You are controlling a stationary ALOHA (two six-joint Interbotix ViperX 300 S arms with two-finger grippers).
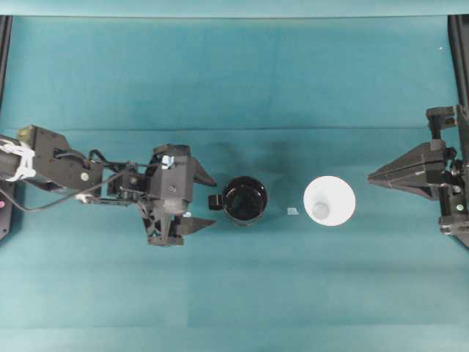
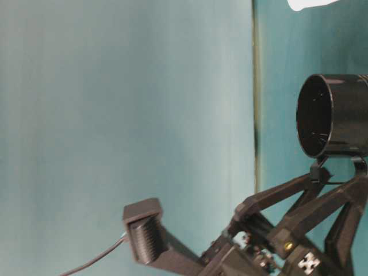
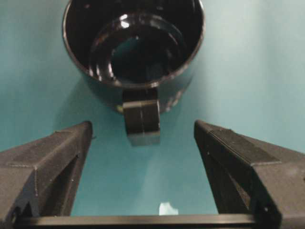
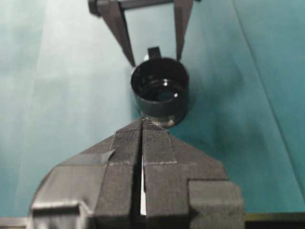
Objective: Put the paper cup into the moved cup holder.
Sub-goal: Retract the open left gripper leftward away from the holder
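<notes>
The glossy black cup holder (image 1: 244, 200) stands upright at the table's middle, its small handle (image 1: 215, 200) pointing left. My left gripper (image 1: 212, 202) is open, its fingertips either side of the handle without touching it. In the left wrist view the holder (image 3: 133, 43) is just ahead, its handle (image 3: 141, 117) between the open fingers (image 3: 57, 157). The white paper cup (image 1: 329, 200) stands upright to the holder's right. My right gripper (image 1: 371, 177) is shut and empty, to the right of the cup. In the right wrist view the shut gripper (image 4: 142, 121) hides the cup; the holder (image 4: 160, 90) shows beyond.
A small white scrap (image 1: 292, 211) lies on the teal cloth between holder and cup. In the table-level view the holder (image 2: 333, 115) sits above the left gripper's fingers (image 2: 287, 201). The white cup (image 2: 310, 4) shows at the top edge. Black frame posts (image 1: 459, 51) stand at the sides.
</notes>
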